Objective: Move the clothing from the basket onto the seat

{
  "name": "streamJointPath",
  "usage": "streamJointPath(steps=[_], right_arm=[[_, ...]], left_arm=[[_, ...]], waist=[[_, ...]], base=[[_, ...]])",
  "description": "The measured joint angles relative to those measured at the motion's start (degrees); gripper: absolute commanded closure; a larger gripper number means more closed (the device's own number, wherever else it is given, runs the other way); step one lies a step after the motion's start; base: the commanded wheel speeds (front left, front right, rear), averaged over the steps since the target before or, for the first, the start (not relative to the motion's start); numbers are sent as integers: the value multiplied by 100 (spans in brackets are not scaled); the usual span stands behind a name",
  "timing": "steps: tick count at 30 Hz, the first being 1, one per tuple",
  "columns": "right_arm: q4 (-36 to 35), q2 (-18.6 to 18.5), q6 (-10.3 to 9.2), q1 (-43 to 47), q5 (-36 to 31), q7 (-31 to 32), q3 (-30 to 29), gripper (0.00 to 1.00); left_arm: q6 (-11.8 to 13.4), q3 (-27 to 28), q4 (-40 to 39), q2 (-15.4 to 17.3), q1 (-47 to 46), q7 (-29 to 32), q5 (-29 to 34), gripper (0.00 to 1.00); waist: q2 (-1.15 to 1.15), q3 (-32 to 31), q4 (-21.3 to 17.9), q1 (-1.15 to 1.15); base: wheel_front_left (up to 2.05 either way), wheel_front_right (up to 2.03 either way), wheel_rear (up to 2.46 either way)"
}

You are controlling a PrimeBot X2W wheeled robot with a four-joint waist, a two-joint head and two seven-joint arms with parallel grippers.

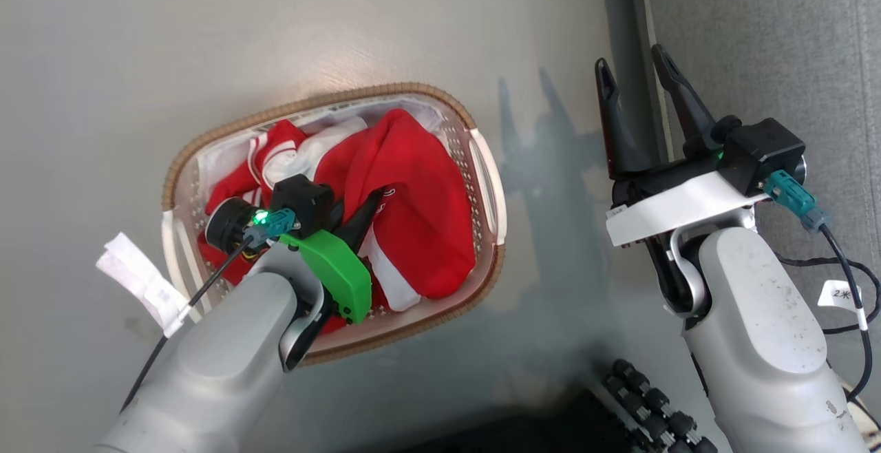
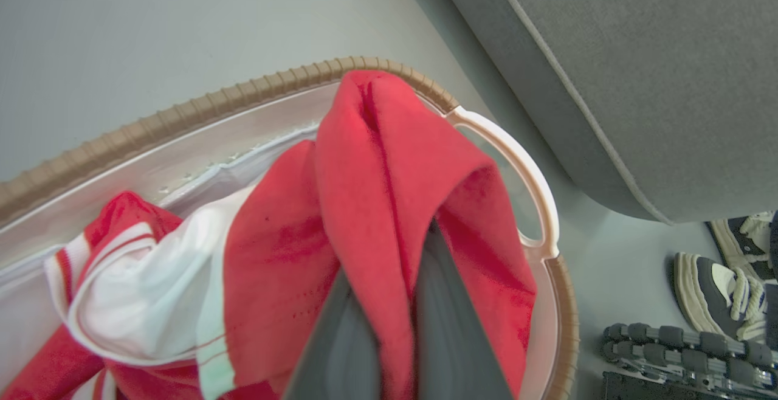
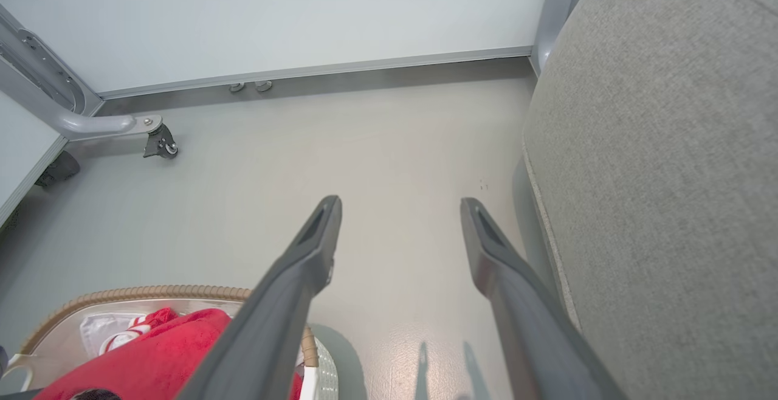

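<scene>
The red clothing [image 1: 413, 184] with white trim lies bunched in the white basket [image 1: 490, 184] with a brown woven rim, on the floor left of centre. My left gripper [image 1: 375, 198] reaches into the basket and is shut on a fold of the red clothing [image 2: 389, 205], which drapes over both dark fingers [image 2: 450, 327]. My right gripper [image 1: 637, 71] hangs open and empty above the floor, between the basket and the grey seat [image 1: 771, 47]. The seat [image 3: 656, 157] fills the right side, beside the open right gripper [image 3: 401, 205]. The clothing [image 3: 158, 351] and basket [image 3: 140, 293] show at lower left.
Bare grey floor [image 1: 206, 40] surrounds the basket. A wall with a metal frame leg and caster [image 3: 159, 143] stands beyond. Sneakers [image 2: 723, 290] and a dark ribbed roller part [image 2: 681, 342] sit by the seat's front edge. A paper tag [image 1: 141, 281] hangs off my left arm's cable.
</scene>
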Motion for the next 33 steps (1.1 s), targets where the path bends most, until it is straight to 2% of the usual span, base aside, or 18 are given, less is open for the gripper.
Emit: streamJointPath(steps=[5,12,23,33], right_arm=[[92,2,0,103,-90,0,-59,0],[177,4,1,405,-337,0,-10,0],[339,4,1,978,-331,0,111,0],[437,1,1,1373,-366,0,254,0]], left_arm=[[0,547,-510,-76,419,0,324,100],[0,1042,-1073,-189,938,-1,720,100],[0,1876,-1524,-400,1761,0,859,100],[0,2653,-2146,-476,1970,0,1124,100]], waist=[[0,-482,131,0],[0,-1204,356,0],[0,-2357,718,-1],[0,-3180,1010,-1]], base=[[0,0,0],[0,0,0],[0,0,0],[0,0,0]])
